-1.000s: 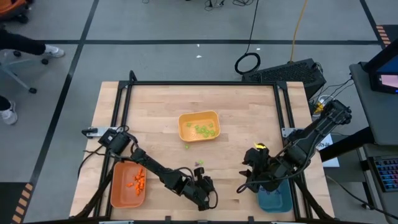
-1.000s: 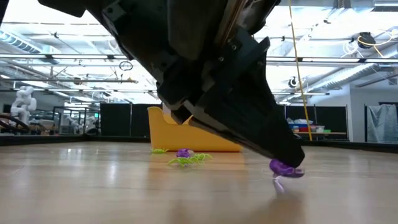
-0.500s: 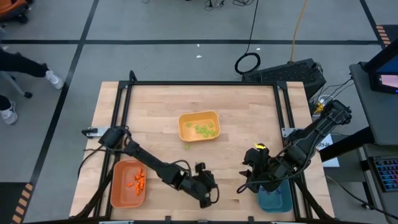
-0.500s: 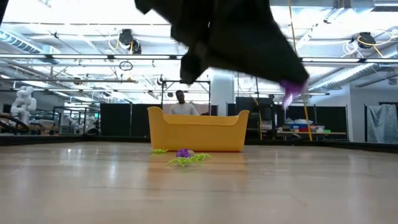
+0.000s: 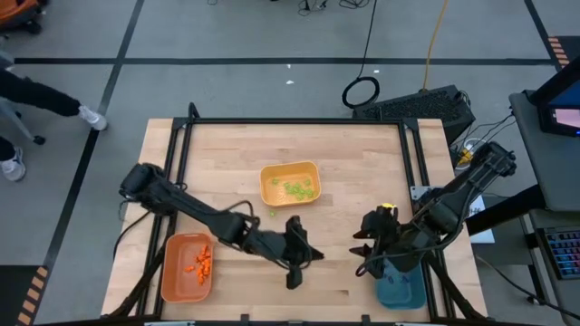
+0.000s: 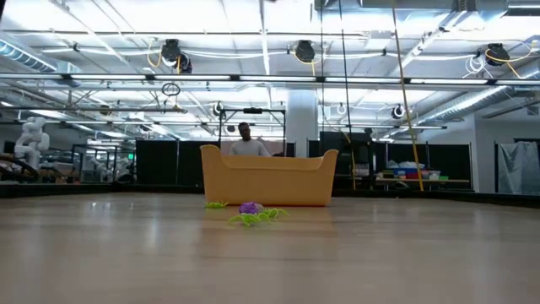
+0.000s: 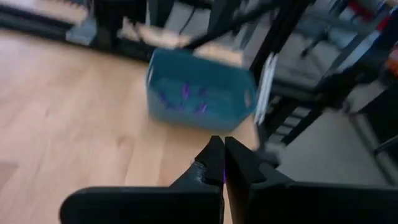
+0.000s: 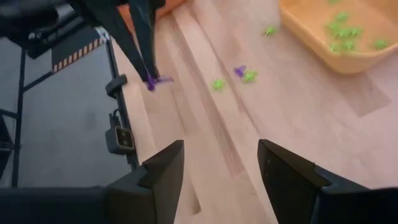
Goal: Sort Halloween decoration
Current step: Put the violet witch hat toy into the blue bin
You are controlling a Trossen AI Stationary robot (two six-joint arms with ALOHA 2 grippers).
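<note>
Right wrist view | left end effector (image 8: pixel 151 84) pinching purple piece (image 8: pixel 160 79) | right end effector (image 8: pixel 221 165) spread, empty

Desk (image 5: pixel 362 154): pale wood planks, black frame rails. Floor (image 5: pixel 227 91): grey, marked with dark tape lines; a coiled black cable (image 5: pixel 361 91) lies on it beyond the desk. Ceiling (image 6: pixel 253 51): open steel trusses, hanging lamps, bright strip light. Far wall: dark curtained panels (image 6: pixel 164 160). A person (image 6: pixel 245 139) stands in the distance. A white column (image 6: pixel 301 127) rises mid-room.
</note>
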